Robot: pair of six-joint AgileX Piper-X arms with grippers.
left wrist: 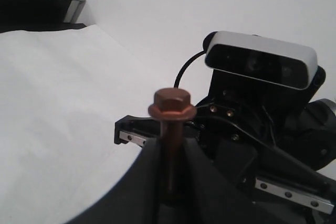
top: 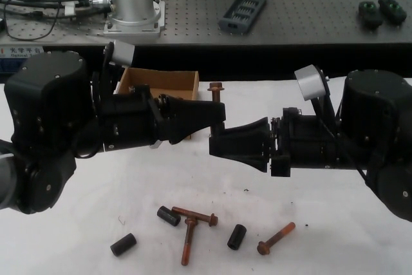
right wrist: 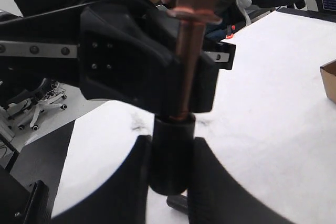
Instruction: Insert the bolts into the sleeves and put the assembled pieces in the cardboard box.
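Bolt (left wrist: 171,129) upright, pinched by left gripper (top: 217,114) over table (top: 347,198) centre, tip in sleeve (right wrist: 170,156) clamped by right gripper (top: 216,142). Cardboard box (top: 161,82) at far edge, inside partly hidden. Loose bolts (top: 190,239), sleeves (top: 237,236) near front edge.

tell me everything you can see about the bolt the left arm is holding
The bolt looks like coppery brown metal, with a hexagonal flanged head on a straight shank. It stands upright, head up, its shank clamped between the fingers of the left pincer. Its lower end sits at or just inside the mouth of the black sleeve, which the right pincer holds beneath it. Most of the shank is outside the sleeve.
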